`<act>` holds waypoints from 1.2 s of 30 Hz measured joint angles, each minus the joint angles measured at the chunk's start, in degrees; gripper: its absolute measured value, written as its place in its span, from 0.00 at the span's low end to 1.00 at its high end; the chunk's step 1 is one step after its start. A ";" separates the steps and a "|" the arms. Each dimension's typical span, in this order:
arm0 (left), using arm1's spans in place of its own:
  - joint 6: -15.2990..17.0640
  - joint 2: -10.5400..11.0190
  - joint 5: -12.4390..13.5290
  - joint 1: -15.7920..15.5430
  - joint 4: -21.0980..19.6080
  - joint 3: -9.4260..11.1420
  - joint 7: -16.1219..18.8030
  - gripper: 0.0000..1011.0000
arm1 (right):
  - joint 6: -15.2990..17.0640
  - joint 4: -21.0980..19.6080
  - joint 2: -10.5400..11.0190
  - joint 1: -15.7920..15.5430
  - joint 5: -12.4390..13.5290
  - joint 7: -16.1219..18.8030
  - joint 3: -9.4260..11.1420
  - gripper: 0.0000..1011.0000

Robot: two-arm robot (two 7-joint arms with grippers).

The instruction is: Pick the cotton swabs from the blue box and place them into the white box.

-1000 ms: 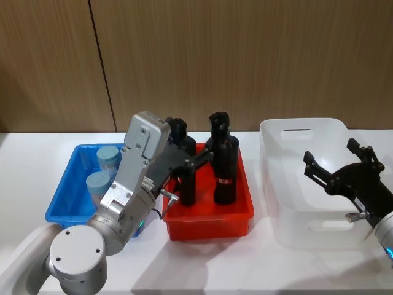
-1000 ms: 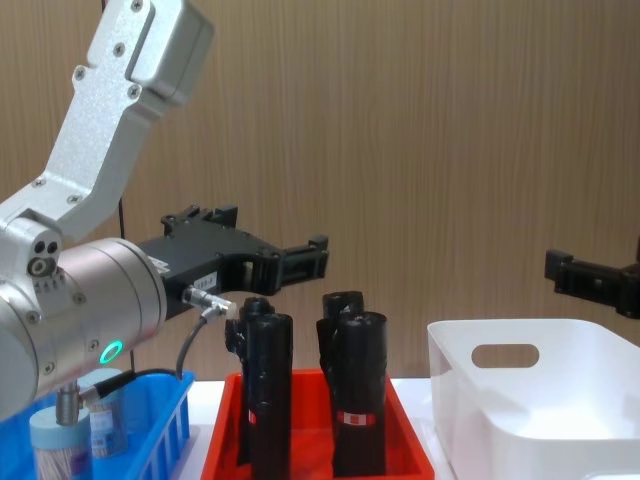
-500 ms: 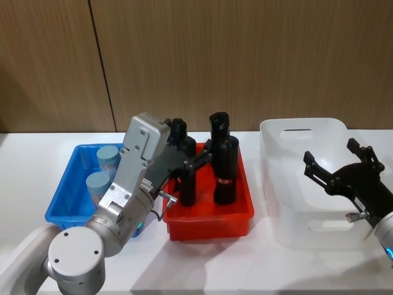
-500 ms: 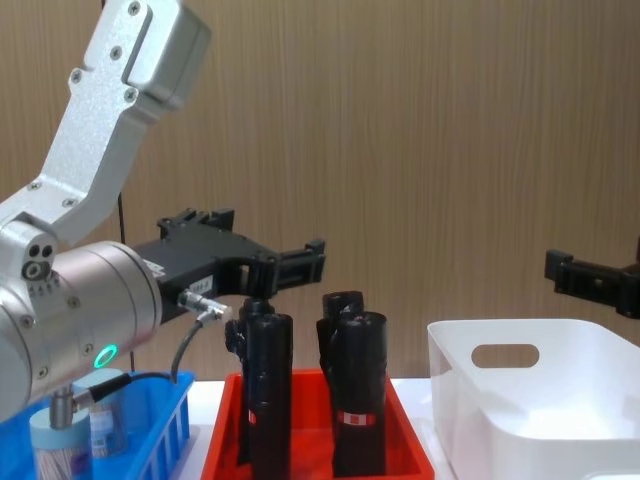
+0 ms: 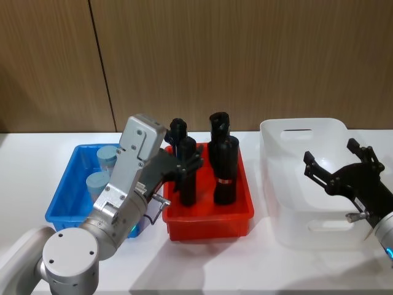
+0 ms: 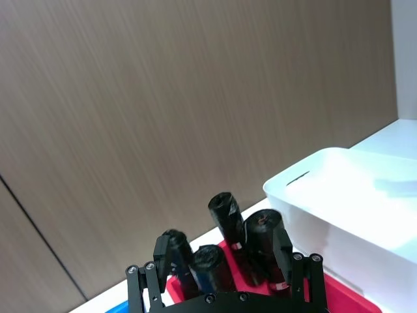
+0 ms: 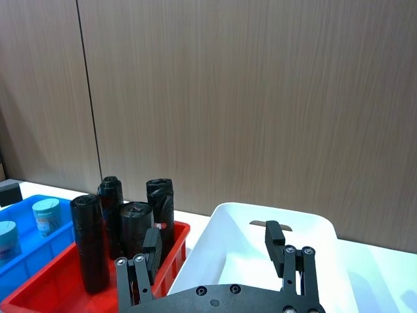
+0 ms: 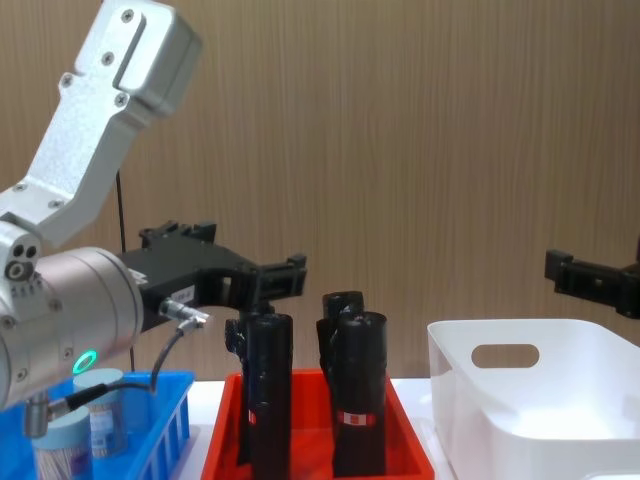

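Black cylinders [image 5: 225, 175] between blue box [image 5: 61, 200], white box [image 5: 273, 184]

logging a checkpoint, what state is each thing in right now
cotton swabs: two tubs upright, lids on, in the blue box
white box: empty
black cylinders: four, upright in the red tray
left gripper: open, empty, above the red tray
right gripper: open, empty, over the white box

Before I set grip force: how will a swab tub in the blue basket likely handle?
Probably light: the swab tub is small clear plastic holding thin sticks. Likely stiff but smooth, so a weak pinch may slip. Upright in the blue basket now; round, it could roll if tipped.
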 joint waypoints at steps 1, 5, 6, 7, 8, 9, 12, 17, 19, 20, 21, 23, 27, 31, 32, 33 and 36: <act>0.22 0.06 -0.08 0.09 -0.12 -0.06 0.14 0.99 | 0.00 0.00 0.00 0.00 0.00 0.00 0.00 0.99; 1.46 0.43 -0.68 0.58 -0.83 -0.40 1.14 0.99 | 0.00 0.00 0.00 0.00 0.00 0.00 0.00 0.99; 1.66 0.50 -0.83 0.69 -0.99 -0.46 1.34 0.99 | 0.00 0.00 0.00 0.00 0.00 0.00 0.00 0.99; 2.15 0.66 -1.20 0.92 -1.32 -0.60 1.84 0.99 | 0.00 0.00 0.00 0.00 0.00 0.00 0.00 0.99; 2.38 0.74 -1.34 1.04 -1.49 -0.67 2.07 0.99 | 0.00 0.00 0.00 0.00 0.00 0.00 0.00 0.99; 2.60 0.86 -1.49 1.23 -1.75 -0.77 2.31 0.99 | 0.00 0.00 0.00 0.00 0.00 0.00 0.00 0.99; 3.46 1.21 -2.25 1.89 -2.51 -1.04 3.43 0.99 | 0.00 0.00 0.00 0.00 0.00 0.00 0.00 0.99; 4.35 1.98 -3.99 3.40 -4.03 -1.60 5.77 0.99 | 0.00 0.00 0.00 0.00 0.00 0.00 0.00 0.99; 4.55 2.22 -4.54 3.91 -4.40 -1.72 6.46 0.99 | 0.00 0.00 0.00 0.00 0.00 0.00 0.00 0.99; 4.78 2.48 -5.20 4.39 -4.89 -1.90 7.30 0.99 | 0.00 0.00 0.00 0.00 0.00 0.00 0.00 0.99; 4.87 2.67 -5.47 4.72 -5.20 -2.02 7.63 0.99 | 0.00 0.00 0.00 0.00 0.00 0.00 0.00 0.99; 5.14 3.12 -6.34 5.59 -5.87 -2.26 8.73 0.99 | 0.00 0.00 0.00 0.00 0.00 0.00 0.00 0.99; 5.43 3.98 -7.85 7.06 -7.00 -2.77 10.59 0.99 | 0.00 0.00 0.00 0.00 0.00 0.00 0.00 0.99; 5.50 4.83 -9.24 8.43 -7.88 -3.30 12.07 0.99 | 0.00 0.00 0.00 0.00 0.00 0.00 0.00 0.99; 5.50 5.10 -9.77 8.91 -8.13 -3.49 12.54 0.99 | 0.00 0.00 0.00 0.00 0.00 0.00 0.00 0.99; 5.50 5.22 -10.13 9.13 -8.23 -3.58 12.80 0.99 | 0.00 0.00 0.00 0.00 0.00 0.00 0.00 0.99; 5.48 5.74 -11.07 9.93 -8.55 -4.01 13.46 0.99 | 0.00 0.00 0.00 0.00 0.00 0.00 0.00 0.99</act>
